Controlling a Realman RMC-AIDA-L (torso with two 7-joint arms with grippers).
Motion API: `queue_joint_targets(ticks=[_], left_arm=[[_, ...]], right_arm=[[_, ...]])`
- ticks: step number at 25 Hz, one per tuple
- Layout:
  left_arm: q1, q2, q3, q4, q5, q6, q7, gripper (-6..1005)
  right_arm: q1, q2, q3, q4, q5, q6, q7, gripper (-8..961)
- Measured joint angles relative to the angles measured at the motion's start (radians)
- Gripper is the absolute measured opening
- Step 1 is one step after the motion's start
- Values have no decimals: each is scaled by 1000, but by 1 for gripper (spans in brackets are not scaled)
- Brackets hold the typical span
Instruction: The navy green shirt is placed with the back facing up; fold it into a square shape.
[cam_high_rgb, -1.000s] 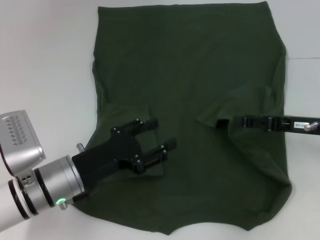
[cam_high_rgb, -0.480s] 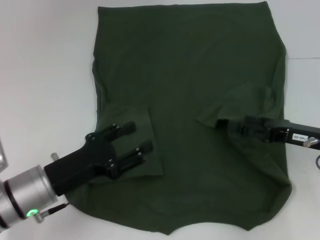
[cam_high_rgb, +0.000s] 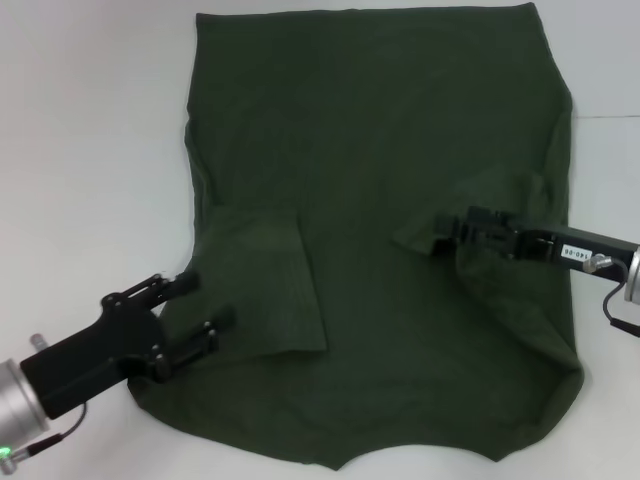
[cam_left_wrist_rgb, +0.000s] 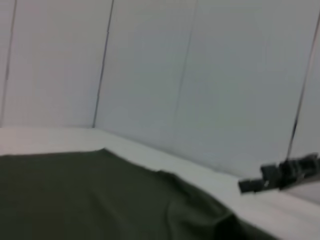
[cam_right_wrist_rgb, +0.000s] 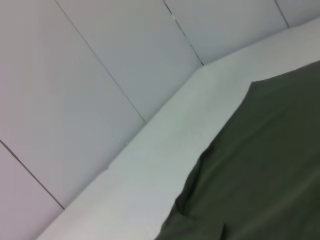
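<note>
I see the navy green shirt spread flat on the white bench, both sleeves folded inward. My left gripper hovers with its fingers spread and empty at the shirt's left edge. My right gripper hovers open over the folded right sleeve; its white label is unreadable.

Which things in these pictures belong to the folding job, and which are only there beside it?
Belonging to the job:
- large dark olive-green fabric shirt, both sleeves folded inward
- left gripper, fingers open, at the shirt's left edge
- right gripper, at the right sleeve fold

Only there:
- white table
- pale panelled wall
</note>
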Motion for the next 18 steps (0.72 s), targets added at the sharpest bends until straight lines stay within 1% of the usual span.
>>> queue_joint_targets(ticks=[4,8,12,18], left_arm=[[24,5,-53,22,58,-2,0,691],[56,4,-103,66,124,-14,-22,692],[83,-1,-116,110,173,-31,-52,694],[92,-2,-144,114,212,-42,-53,697]], right_arm=[[18,0,-2,13,2,14,3,924],[39,1,-3,29,2,40,4,923],[56,1,-4,38,2,50,5,923],[66,1,-4,39,2,50,7,923]])
